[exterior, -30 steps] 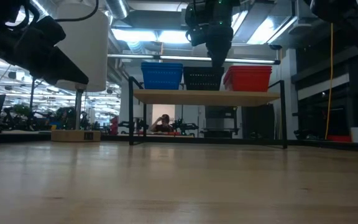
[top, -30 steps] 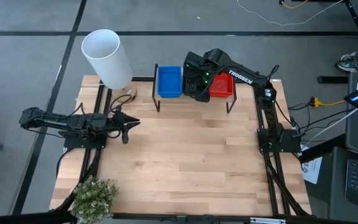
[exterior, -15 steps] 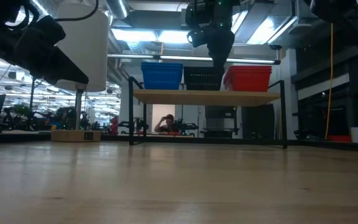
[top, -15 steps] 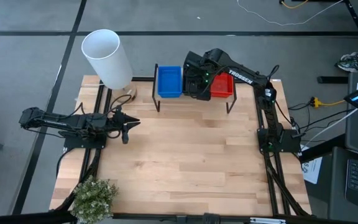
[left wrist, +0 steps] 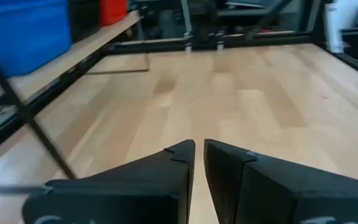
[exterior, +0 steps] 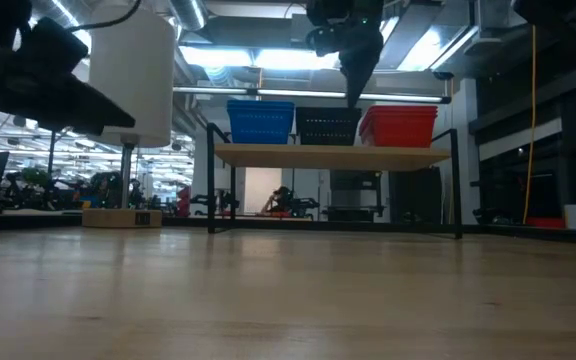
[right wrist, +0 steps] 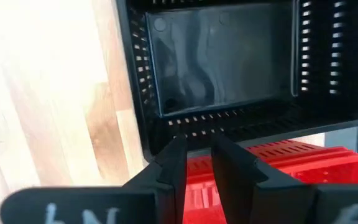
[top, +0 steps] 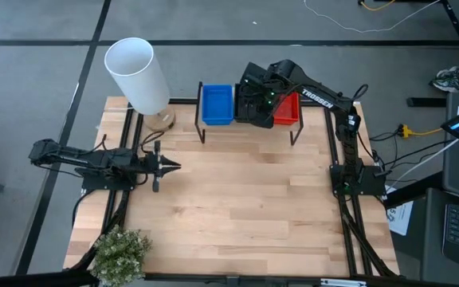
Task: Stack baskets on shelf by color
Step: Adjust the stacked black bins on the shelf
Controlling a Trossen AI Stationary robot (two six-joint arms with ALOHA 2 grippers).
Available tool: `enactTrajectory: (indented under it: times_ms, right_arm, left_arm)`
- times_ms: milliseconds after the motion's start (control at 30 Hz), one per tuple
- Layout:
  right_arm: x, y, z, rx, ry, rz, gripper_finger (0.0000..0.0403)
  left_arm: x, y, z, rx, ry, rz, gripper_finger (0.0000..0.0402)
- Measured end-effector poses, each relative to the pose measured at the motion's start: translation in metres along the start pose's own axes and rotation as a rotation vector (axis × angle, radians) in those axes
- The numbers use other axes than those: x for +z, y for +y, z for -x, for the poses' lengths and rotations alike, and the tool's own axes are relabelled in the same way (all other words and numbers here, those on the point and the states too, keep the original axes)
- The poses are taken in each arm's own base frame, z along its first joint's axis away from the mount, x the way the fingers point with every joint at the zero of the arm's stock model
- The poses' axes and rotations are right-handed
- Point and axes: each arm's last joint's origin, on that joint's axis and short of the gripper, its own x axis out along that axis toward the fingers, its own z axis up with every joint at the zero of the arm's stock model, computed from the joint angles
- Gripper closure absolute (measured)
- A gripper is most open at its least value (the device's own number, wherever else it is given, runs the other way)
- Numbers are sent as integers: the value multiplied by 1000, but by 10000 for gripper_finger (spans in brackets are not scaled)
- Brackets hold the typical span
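Right claw [right wrist: 197,155] above black basket [right wrist: 229,62] on shelf [exterior: 333,155] — holding nothing

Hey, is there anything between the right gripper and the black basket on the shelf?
Nothing visible. The right gripper hangs just above the black basket, over the wall next to the red basket, with only open air between its jaws and that wall.
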Motion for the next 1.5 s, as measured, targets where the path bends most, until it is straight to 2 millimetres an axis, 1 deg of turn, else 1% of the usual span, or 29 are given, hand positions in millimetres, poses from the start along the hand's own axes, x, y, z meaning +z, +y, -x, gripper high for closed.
enactTrajectory:
  times_ms: [67,133,233,333,433,567,800,900,1033,1067,1200,1333,1500]
  right_arm:
    - [0,0,0,6,-4,1,328]
    - [0,1,1,31,-14,0,328]
    - [1,2,1,65,-29,4,328]
    - [2,2,1,69,-38,14,328]
    - [4,1,1,62,-59,36,328]
    - [5,1,1,57,-70,81,328]
    - [4,1,1,53,-60,87,329]
    - [1,1,1,19,-22,90,344]
    - [1,1,1,20,-18,91,390]
    - [1,1,1,26,-20,90,396]
    - [1,1,1,45,-27,87,392]
    - [1,1,1,46,-27,90,400]
    - [0,2,1,49,-19,89,400]
  left_arm:
    - [1,0,1,-22,-15,-35,377]
    - [2,3,2,-7,-25,-81,381]
    - [1,7,1,7,-24,-44,383]
    - [0,7,1,-75,-16,4,384]
    - [-1,8,1,-52,3,28,384]
    - [-2,8,1,-31,9,24,382]
    - [-2,8,1,-28,8,23,378]
    - [-2,8,1,-28,8,24,381]
    - [-2,8,1,-28,7,24,383]
    - [-2,8,1,-28,7,24,383]
    - [-2,8,1,-28,7,24,378]
    - [-2,8,1,-28,7,24,377]
    - [-2,8,1,-28,7,24,377]
